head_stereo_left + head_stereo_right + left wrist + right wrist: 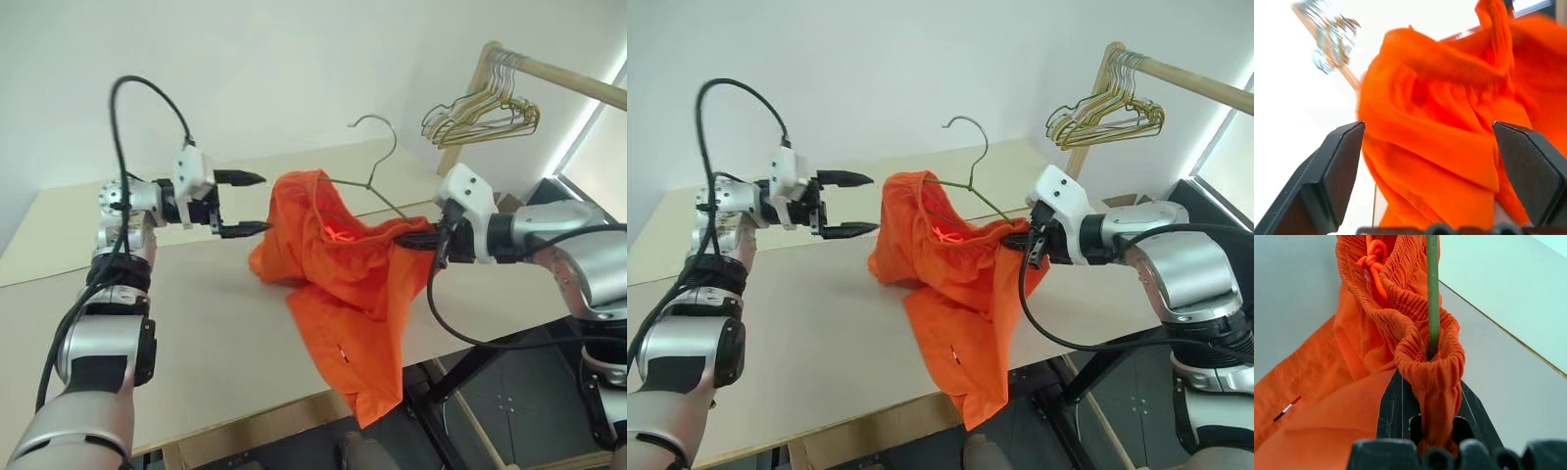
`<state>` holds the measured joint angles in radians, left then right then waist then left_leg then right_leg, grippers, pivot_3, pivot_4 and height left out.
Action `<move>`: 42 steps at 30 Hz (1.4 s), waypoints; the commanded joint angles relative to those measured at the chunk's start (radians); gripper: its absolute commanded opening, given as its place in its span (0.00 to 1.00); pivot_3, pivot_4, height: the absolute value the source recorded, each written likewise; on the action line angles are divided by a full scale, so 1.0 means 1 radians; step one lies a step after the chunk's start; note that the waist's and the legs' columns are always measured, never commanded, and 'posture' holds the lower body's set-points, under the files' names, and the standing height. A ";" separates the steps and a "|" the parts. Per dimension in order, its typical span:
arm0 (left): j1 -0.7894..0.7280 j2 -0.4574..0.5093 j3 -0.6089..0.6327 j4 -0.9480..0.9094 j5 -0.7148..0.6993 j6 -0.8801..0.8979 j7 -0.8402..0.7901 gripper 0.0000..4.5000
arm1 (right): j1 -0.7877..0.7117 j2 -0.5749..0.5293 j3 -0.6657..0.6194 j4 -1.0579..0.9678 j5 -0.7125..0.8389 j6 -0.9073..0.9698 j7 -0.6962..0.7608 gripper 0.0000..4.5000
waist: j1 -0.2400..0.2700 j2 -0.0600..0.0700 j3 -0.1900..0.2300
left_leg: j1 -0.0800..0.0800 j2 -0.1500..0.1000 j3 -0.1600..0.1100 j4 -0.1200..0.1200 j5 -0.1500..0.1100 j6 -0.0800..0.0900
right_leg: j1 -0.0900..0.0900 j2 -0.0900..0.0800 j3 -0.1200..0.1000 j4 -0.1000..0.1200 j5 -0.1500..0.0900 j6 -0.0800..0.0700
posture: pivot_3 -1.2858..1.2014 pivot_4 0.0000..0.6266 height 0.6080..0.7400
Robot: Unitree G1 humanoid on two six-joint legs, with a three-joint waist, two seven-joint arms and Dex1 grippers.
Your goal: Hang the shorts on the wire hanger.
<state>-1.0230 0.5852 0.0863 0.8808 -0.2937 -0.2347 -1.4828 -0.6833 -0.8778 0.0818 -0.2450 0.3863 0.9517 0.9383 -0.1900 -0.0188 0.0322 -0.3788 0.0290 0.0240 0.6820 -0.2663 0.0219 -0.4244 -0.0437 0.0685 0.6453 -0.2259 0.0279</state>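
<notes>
The bright orange shorts (pixel 343 284) hang by their gathered waistband from the thin wire hanger (pixel 377 186), held up over the table. One leg droops past the table's front edge. The hanger's hook (pixel 965 125) points up and away. My right gripper (pixel 416 238) is shut on the hanger's right end, where the waistband (pixel 1432 367) bunches over its fingers beside the green wire (pixel 1432 293). The knotted drawstring (pixel 1375 259) lies inside the waistband. My left gripper (pixel 245 204) is open, level, just left of the shorts' left edge and apart from it. The cloth (pixel 1440 137) lies ahead of its fingers (pixel 1337 176).
The pale wooden table (pixel 196 343) runs under both arms, with its front edge near me. At the back right a wooden rail (pixel 568 78) carries a bunch of gold and dark wire hangers (pixel 485 116). A black cable (pixel 460 328) loops below my right wrist.
</notes>
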 commanded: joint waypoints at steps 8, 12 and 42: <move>0.123 0.004 0.150 -0.275 -0.189 0.194 0.067 1.00 | 0.098 -0.014 -0.279 -0.056 0.005 0.310 -0.258 0.00 | 0.015 0.000 0.000 | 0.000 0.000 0.000 0.000 0.000 0.000 | 0.000 -0.001 0.000 0.000 0.000 0.000 | 0.45 0.00 1.00; 0.166 -0.023 0.150 -0.361 -0.218 0.235 0.110 1.00 | 0.099 -0.021 -0.363 -0.057 -0.007 0.450 -0.348 0.00 | 0.013 0.000 0.000 | 0.000 0.000 0.000 0.000 0.000 0.000 | 0.001 -0.001 0.000 0.000 0.000 0.000 | 0.44 0.00 1.00; 0.336 -0.168 0.116 -0.673 -0.289 0.359 0.273 1.00 | -0.459 0.081 -0.617 0.837 -0.324 0.141 -0.953 0.00 | -0.079 0.003 0.000 | 0.008 -0.001 0.004 -0.004 0.000 0.000 | 0.005 0.000 0.008 -0.001 0.001 0.001 | 0.43 0.00 1.00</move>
<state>-0.6849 0.4139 0.2020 0.2468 -0.5643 0.1158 -1.2236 -1.0753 -0.7604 -0.5348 0.5448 0.0514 1.1647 -0.0082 -0.2694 -0.0156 0.0325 -0.3711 0.0276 0.0286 0.6782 -0.2663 0.0219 -0.4190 -0.0438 0.0767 0.6443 -0.2254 0.0288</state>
